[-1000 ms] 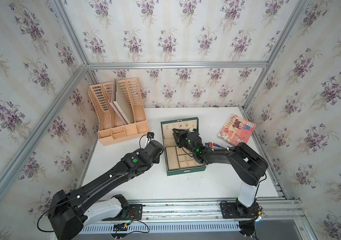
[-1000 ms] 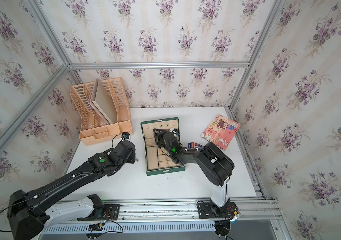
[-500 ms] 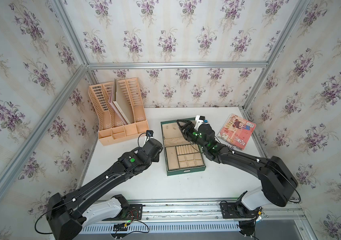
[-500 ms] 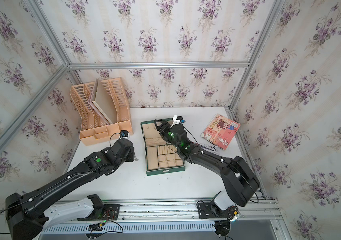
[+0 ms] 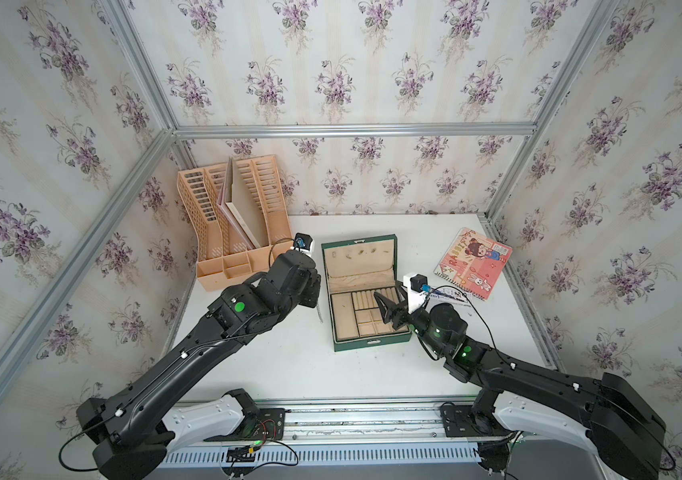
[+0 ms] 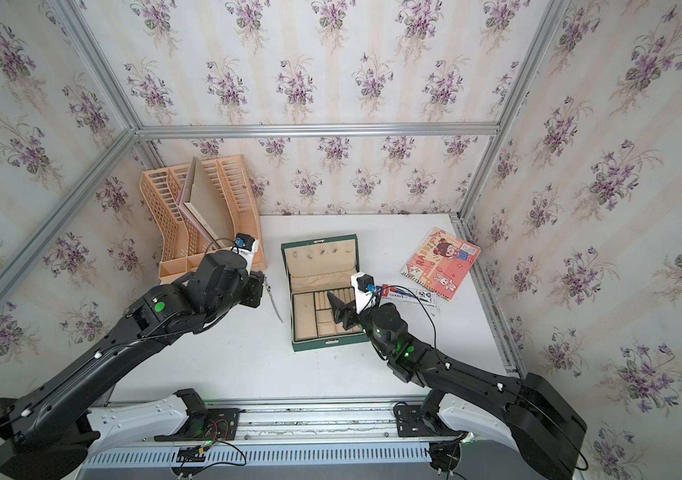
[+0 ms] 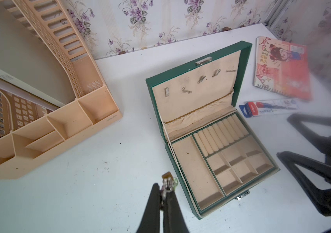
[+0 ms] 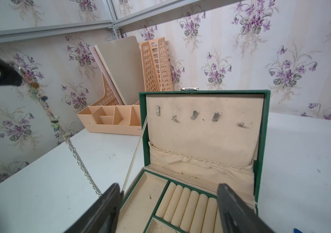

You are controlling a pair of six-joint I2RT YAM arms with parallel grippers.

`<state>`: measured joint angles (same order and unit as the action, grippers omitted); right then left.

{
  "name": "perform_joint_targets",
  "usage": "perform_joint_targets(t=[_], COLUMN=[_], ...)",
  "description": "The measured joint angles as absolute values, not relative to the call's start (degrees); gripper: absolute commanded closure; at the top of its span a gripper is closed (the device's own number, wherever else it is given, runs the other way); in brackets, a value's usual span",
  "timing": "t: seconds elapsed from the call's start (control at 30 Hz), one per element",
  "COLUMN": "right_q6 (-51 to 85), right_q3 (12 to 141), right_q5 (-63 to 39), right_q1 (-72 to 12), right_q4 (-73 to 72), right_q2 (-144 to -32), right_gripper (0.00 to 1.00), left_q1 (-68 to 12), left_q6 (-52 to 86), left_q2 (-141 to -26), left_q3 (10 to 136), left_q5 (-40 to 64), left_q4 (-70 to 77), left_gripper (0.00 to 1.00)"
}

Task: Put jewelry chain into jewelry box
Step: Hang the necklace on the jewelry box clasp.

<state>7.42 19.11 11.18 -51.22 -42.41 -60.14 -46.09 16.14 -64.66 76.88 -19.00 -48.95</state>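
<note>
Jewelry box [image 5: 372, 343] open; L fingers [image 7: 152, 201] pinch jewelry chain [image 7: 167, 185] beside it, R fingers [image 8: 236, 207] spread over compartments [image 7: 192, 171]

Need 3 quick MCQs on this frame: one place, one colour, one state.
1. Where is the chain relative to the box?
A) inside it
B) dangling from the left hand beside it
C) draped over it

2. Outside colour of the box?
A) green
B) peach
C) red

3. The right hand is:
A) shut on the chain
B) shut on the box
C) open and empty

Answers:
1 B: the left hand pinches the chain's top end, and it hangs outside the box.
2 A: the walls are dark green.
3 C: it stands wide open over the box.
</note>
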Motion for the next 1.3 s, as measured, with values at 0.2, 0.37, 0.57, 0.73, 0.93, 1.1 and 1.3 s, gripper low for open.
perform_joint_targets(t=[0.2, 0.37, 0.57, 0.73, 0.93, 1.1, 1.3], right_q6=[-0.9, -6.3, -10.2, -10.9, -10.9, -10.5, -10.0], right_q3=[15.6, 19.5, 25.9, 30.3, 33.9, 35.6, 36.6], right_q5=[9.5, 9.9, 11.1, 11.6, 12.5, 12.6, 12.6], right_q1=[-58.7, -62.1, -64.2, -64.5, -64.5, -64.5, -64.5], right_q4=[-63.6, -77.5, -83.8, -84.0, -82.5, -81.0, -80.1], right_q2=[-71.8, -81.9, -89.7, -94.0, -97.2, -98.7, -99.5], right_gripper=[0.3, 0.33, 0.38, 0.46, 0.54, 0.61, 0.66], left_q1=[-46.1, -46.1, -46.1, -46.1, -46.1, -46.1, -46.1], left_q6=[12.4, 11.1, 10.3, 10.2, 10.0, 9.7, 9.5], left_q2=[-66.1, -66.9, -67.2, -67.2, -67.1, -67.0, -66.9], left_q3=[82.4, 85.4, 87.4, 88.1, 88.3, 88.3, 88.3], left_q5=[-15.4, -13.2, -11.5, -10.6, -9.6, -9.4, -9.2], left_q4=[-51.9, -53.0, -54.4, -54.7, -54.7, -54.7, -54.7], left_gripper=[1.0, 1.0, 1.0, 1.0, 1.0, 1.0, 1.0])
